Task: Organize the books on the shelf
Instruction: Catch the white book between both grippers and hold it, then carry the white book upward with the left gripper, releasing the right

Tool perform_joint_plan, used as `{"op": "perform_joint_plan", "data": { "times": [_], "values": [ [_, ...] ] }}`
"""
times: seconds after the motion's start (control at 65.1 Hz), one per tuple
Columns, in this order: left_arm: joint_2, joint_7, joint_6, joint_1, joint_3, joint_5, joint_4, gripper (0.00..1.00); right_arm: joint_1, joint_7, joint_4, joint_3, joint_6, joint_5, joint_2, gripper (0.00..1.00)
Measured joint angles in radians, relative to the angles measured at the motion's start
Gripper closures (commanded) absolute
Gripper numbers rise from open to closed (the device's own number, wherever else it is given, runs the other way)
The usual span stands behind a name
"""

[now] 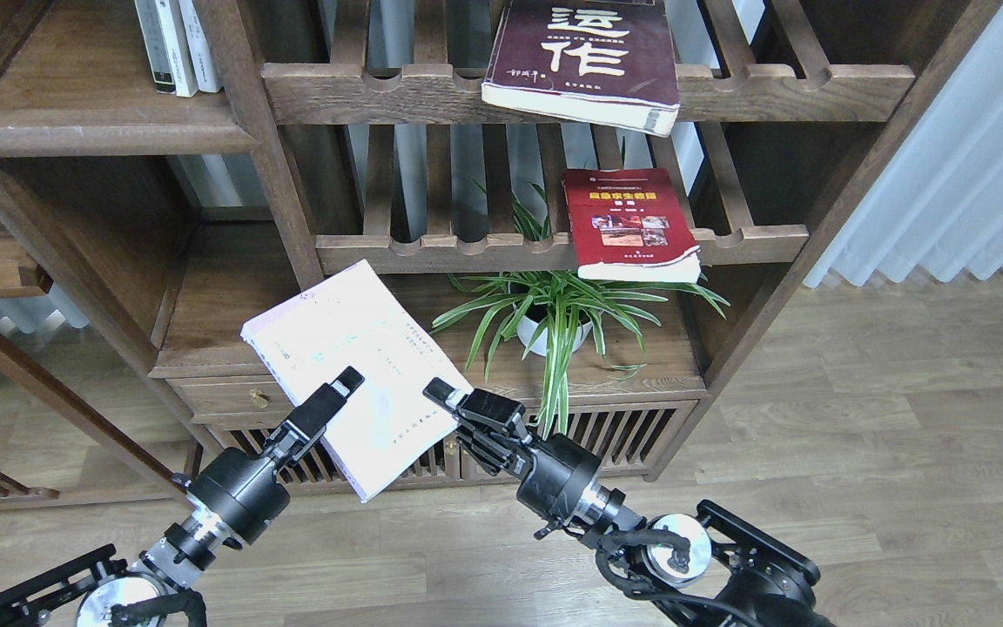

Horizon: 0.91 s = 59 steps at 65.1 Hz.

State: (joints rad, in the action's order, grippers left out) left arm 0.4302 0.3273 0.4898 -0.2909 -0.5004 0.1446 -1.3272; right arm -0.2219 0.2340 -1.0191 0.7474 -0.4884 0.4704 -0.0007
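Observation:
The white-and-lavender book is held tilted in the air in front of the cabinet. My left gripper is shut on its lower left edge, with one finger lying on the cover. My right gripper grips its right edge. The red book with a photo cover lies on the middle slatted rack. The thick dark maroon book with white characters lies on the upper slatted rack and overhangs its front. The solid dark-brown shelf is at the upper left.
Two white books stand at the right end of the solid shelf. A potted spider plant stands on the lower board beside the held book. A thick upright post separates the shelf from the racks. A pale curtain hangs at the right.

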Motion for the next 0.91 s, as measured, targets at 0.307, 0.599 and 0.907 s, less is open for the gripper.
{"op": "perform_joint_plan", "data": {
  "times": [0.307, 0.599, 0.907],
  "values": [
    [0.017, -0.004, -0.002, 0.004, -0.001, -0.002, 0.006, 0.93, -0.013, -0.01, 0.008, 0.002, 0.0, -0.015, 0.001, 0.34],
    [0.045, -0.006, -0.002, 0.0, -0.012, -0.049, 0.005, 0.94, -0.025, -0.011, 0.026, 0.002, 0.0, -0.028, 0.001, 0.17],
    [0.201, -0.107, -0.001, 0.002, -0.026, -0.138, -0.049, 0.97, -0.047, -0.108, 0.069, 0.064, 0.0, -0.028, 0.001, 0.17]
  ]
}}
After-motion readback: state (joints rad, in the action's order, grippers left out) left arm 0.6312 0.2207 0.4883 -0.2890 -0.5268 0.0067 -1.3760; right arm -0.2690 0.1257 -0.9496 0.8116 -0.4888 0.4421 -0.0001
